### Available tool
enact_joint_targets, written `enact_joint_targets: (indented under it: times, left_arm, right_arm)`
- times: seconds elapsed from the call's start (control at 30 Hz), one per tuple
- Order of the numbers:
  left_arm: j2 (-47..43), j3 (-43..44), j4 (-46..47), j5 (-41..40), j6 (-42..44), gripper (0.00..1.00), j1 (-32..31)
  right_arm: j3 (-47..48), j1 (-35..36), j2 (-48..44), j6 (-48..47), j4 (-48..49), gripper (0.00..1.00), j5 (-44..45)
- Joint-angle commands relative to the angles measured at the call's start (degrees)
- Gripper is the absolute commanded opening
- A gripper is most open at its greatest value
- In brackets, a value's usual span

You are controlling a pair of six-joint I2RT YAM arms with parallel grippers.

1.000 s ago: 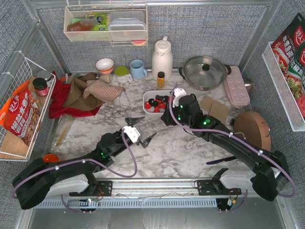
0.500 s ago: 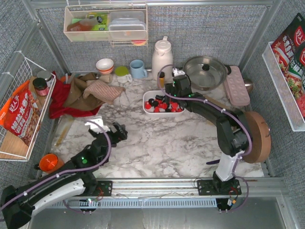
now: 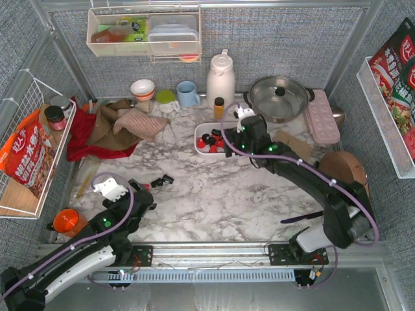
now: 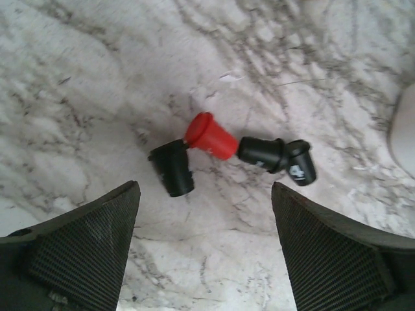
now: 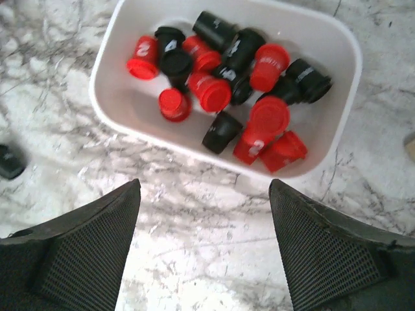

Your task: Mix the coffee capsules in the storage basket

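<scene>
Bright, even light falls from overhead, and shadows are short and soft. Inside the small white shallow plastic storage basket, the red and black cup-shaped coffee capsules carry small glossy highlights and look slightly soft. Nearer the lens than the basket, the dark mesh-textured fingers are out of focus. Behind and to the right of the basket, the lidded steel pot shows mild glare.

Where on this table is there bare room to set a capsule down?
Bare marble in front of the storage basket, between the loose capsules and the right arm. Crowded: the back edge with cups, flask and pot, and the cloths at the left.
</scene>
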Motion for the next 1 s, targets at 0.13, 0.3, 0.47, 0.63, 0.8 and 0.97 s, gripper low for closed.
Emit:
enact_joint_targets:
  times: [0.13,0.3,0.47,0.63,0.8,0.97]
  left_arm:
    - [9.15,0.78,-0.80,5.66,-1.94,0.87,7.05]
    - [15.21,0.49,5.24,13.05,3.23,0.83,15.18]
    - [20.55,1.99,7.96,15.45,5.02,0.79,17.17]
    - [28.66,4.89,8.12,16.32,4.39,0.74,17.99]
    - [34.17,8.17,5.37,14.96,2.44,0.67,18.19]
    - [37.23,8.67,6.70,15.60,1.24,0.56,18.48]
  right_arm:
    - [-15.17,2.17,-12.29,2.77,5.08,0.84,-3.45]
    - [-16.93,2.20,-14.05,2.08,5.01,0.84,-3.42]
    - [-17.46,2.19,-14.91,2.14,5.22,0.84,-3.97]
    - [-17.64,2.20,-14.62,2.25,5.25,0.84,-4.63]
    - [-17.71,2.11,-14.77,2.08,5.02,0.85,-4.63]
    - [-17.71,2.11,-14.71,1.90,5.02,0.85,-4.63]
